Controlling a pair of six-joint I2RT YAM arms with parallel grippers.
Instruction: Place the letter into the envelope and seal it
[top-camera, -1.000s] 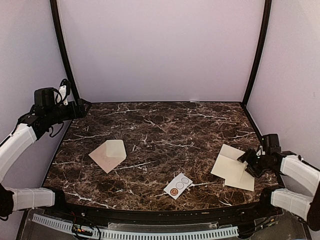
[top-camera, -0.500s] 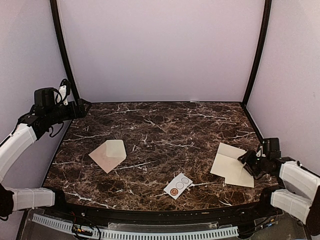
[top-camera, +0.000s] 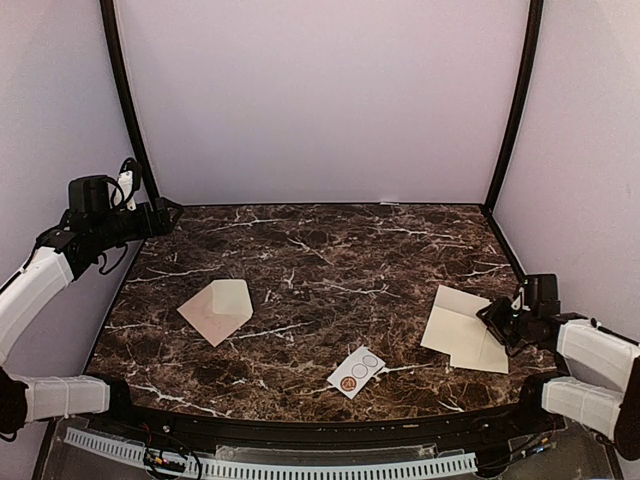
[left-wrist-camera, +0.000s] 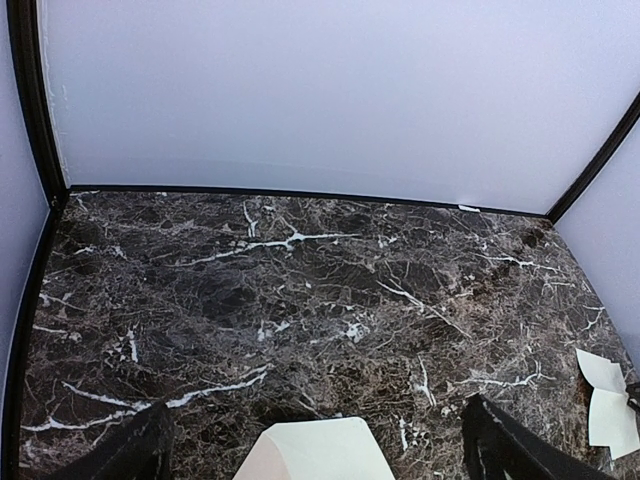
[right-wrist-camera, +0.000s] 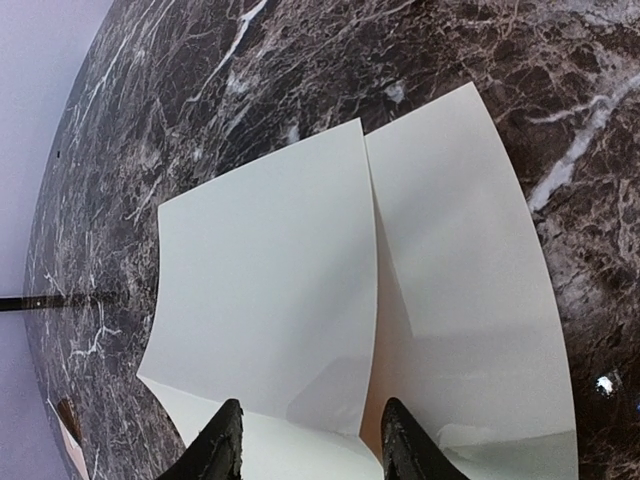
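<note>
Lower right, our right jaws stand half open astride the letter (top-camera: 460, 335); we should pinch its lifted edge squarely. Left jaws gape wide.

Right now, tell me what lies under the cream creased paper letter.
A second cream sheet and the dark veined marble tabletop show around the cream-white creased paper letter. Its raised panel overlaps that second sheet. The sheet beneath is only partly covered.
</note>
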